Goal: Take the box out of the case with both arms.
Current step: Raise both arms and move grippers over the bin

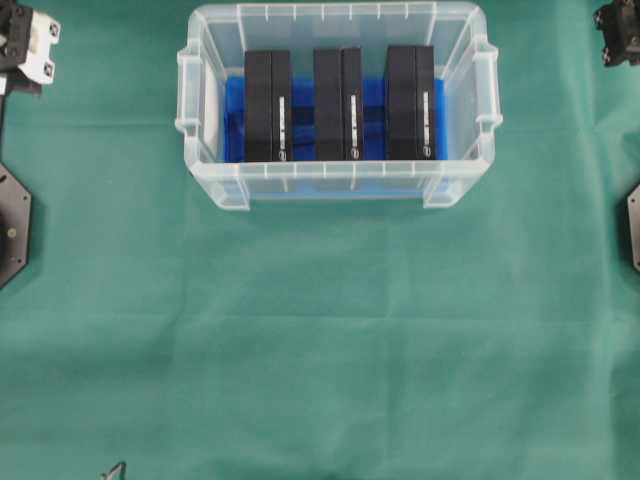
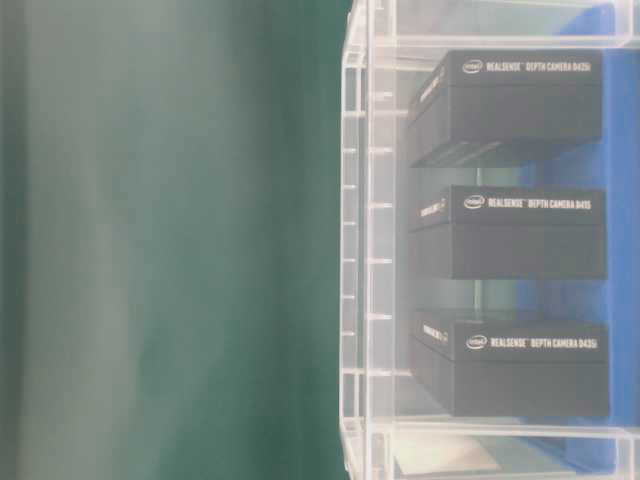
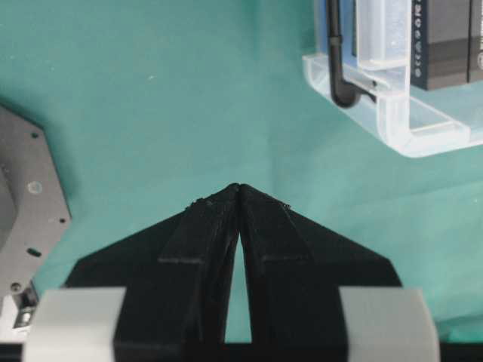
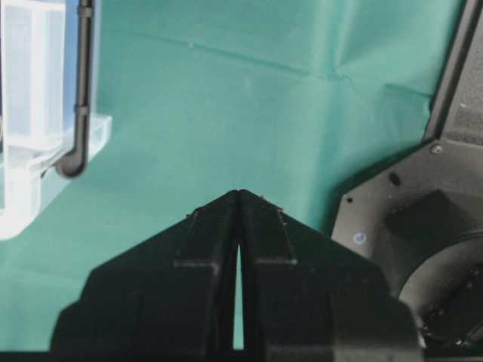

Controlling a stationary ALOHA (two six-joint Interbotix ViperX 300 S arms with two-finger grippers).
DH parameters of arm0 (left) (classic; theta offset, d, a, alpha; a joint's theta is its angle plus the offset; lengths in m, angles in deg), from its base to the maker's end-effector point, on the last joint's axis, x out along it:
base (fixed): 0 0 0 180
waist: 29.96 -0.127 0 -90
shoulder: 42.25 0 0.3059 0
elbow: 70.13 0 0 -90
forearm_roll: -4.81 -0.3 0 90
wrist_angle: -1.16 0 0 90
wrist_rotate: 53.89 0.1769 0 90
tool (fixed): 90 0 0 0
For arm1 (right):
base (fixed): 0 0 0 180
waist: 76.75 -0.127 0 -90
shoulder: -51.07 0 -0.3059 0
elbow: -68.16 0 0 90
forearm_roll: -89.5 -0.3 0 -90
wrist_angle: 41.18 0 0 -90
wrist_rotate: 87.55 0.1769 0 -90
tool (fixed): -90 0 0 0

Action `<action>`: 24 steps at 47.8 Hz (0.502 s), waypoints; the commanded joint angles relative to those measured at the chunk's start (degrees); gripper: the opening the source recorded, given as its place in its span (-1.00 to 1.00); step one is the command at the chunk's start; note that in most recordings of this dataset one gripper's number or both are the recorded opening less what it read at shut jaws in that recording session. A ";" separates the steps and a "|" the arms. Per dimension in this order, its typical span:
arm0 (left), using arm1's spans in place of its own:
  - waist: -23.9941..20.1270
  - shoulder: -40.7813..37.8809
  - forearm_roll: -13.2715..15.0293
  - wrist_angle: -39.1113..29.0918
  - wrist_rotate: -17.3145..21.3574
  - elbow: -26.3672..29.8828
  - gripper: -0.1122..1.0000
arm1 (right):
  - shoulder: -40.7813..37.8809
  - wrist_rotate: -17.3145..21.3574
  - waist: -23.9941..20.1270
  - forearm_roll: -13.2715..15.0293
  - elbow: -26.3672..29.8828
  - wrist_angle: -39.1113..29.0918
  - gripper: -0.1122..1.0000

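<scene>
A green cloth covers the whole counter and lies in soft creases. On it, toward the far middle of the overhead view, sits the case, a clear plastic bin with a rimmed edge, a handle on each short side and a blue lining on its floor. Three black boxes stand inside it in a row, apart from one another with blue showing between: the left box, the middle box and the right box. The table-level view shows white lettering on their faces. None of them is lifted; all three rest within the case walls. The two arms wait well apart from the case, at the far corners of the overhead view. The left hand, black with white parts, has its two fingers pressed together at the tips and grips nothing; it hangs over bare cloth with a corner of the case nearby. The right hand, all black, is likewise closed on nothing, over cloth beside the case's other end
</scene>
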 commanded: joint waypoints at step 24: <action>1.49 -1.85 0.79 -0.62 -0.09 1.14 0.55 | 0.18 0.09 0.09 -1.49 -1.32 2.72 -0.69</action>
